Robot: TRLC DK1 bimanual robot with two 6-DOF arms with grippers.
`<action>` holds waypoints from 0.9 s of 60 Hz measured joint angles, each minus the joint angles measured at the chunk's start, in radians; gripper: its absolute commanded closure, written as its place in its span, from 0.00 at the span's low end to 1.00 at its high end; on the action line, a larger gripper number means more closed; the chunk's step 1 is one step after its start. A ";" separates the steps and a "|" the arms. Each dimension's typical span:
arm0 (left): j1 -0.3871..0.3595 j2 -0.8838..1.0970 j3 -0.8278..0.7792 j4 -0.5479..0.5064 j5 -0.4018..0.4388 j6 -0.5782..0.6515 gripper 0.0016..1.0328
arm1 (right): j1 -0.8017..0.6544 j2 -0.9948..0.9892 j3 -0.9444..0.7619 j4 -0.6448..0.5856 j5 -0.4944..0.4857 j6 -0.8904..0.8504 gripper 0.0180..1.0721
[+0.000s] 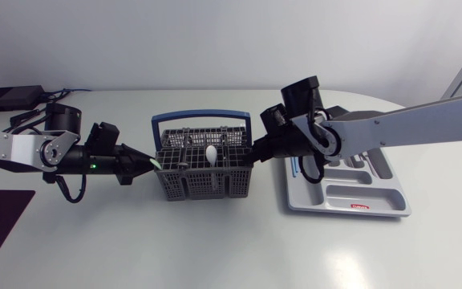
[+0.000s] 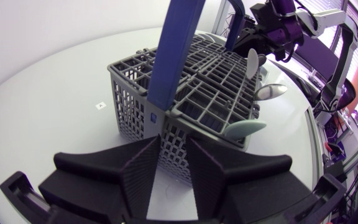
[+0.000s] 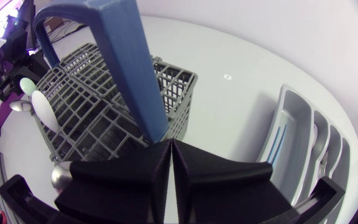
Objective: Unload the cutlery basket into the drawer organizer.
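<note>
Left tool (image 2: 174, 146) is released, parted at one end of the cutlery basket (image 1: 203, 183); right tool (image 3: 171, 148) is clenched shut at the opposite end. Drawer organizer (image 1: 367, 197) lies just beyond that end.

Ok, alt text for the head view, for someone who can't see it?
A grey cutlery basket with a blue handle sits mid-table, the left pincer at one side and the right pincer at the other. A grey drawer organizer lies beside it, past the right pincer.
</note>
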 measured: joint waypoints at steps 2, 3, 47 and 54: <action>0.000 0.000 0.000 0.000 0.000 0.000 0.69 | 0.002 0.000 -0.001 0.000 0.006 0.000 0.88; 0.000 0.000 0.000 0.000 0.000 0.000 0.69 | 0.002 0.000 -0.001 0.000 0.008 0.000 0.88; 0.015 -0.483 0.014 -0.430 -0.092 0.584 0.30 | -0.019 -0.394 -0.216 -0.051 0.010 -0.212 0.05; -0.058 -0.512 0.014 -0.501 -0.175 0.747 0.30 | 0.018 -0.428 -0.252 -0.052 0.040 -0.297 0.05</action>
